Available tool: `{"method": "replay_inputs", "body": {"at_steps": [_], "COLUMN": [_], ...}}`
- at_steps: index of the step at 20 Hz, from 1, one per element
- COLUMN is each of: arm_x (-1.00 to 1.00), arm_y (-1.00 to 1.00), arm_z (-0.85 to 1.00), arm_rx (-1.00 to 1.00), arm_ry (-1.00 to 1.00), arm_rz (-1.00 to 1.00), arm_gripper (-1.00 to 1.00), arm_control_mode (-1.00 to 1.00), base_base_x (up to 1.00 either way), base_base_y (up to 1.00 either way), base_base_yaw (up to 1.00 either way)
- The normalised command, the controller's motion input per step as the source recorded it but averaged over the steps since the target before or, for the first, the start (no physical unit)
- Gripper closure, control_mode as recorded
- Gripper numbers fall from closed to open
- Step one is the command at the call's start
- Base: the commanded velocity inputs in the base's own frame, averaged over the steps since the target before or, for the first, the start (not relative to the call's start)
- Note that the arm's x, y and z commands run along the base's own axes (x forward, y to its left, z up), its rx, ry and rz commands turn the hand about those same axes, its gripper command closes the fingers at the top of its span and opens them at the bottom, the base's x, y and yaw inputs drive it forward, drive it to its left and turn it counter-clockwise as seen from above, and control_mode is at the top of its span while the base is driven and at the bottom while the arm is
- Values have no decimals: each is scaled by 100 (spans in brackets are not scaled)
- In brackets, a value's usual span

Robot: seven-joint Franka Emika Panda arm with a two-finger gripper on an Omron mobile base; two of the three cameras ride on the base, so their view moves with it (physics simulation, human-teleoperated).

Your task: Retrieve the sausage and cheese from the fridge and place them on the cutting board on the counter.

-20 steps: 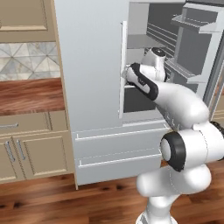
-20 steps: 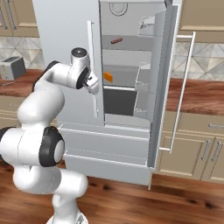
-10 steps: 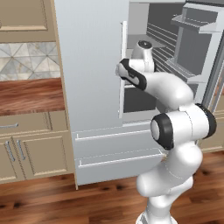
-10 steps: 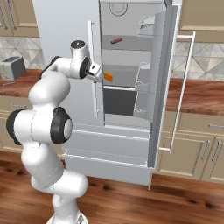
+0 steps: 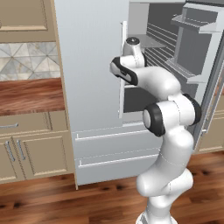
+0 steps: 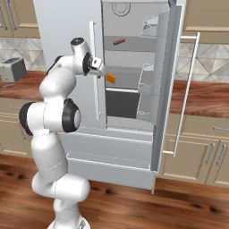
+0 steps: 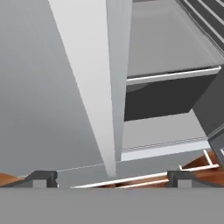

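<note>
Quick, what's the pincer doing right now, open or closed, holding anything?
Pincer: open, holding nothing, facing the fridge door edge.

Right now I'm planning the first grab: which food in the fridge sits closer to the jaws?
The cheese, the orange wedge on the middle shelf, right beside the open gripper. The sausage lies one shelf higher.

So the hand cam is looking down along the fridge [image 7: 52,96]: closed left door as a big grey slab, its pale bar handle [image 7: 87,83] running diagonally down the middle. To the right are grey shelves [image 7: 170,52] with a dark gap underneath. The gripper [image 7: 111,178] fingertips [image 7: 43,178] sit wide apart, holding nothing.
</note>
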Motion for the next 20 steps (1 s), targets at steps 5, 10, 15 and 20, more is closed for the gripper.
{"method": "replay_inputs", "body": {"at_steps": [5, 10, 15, 20], "arm_x": [19, 21, 35, 30], "arm_y": [0, 0, 5, 0], "arm_z": [0, -32, -2, 0], "arm_rx": [-6, -4, 0, 0], "arm_ry": [-8, -13, -7, 0], "arm_rz": [9, 5, 0, 0], "arm_gripper": [-100, -100, -100, -100], "arm_control_mode": [-100, -100, -100, -100], "base_base_x": [0, 0, 0, 0], "base_base_y": [0, 0, 0, 0], "base_base_yaw": [0, 0, 0, 0]}}
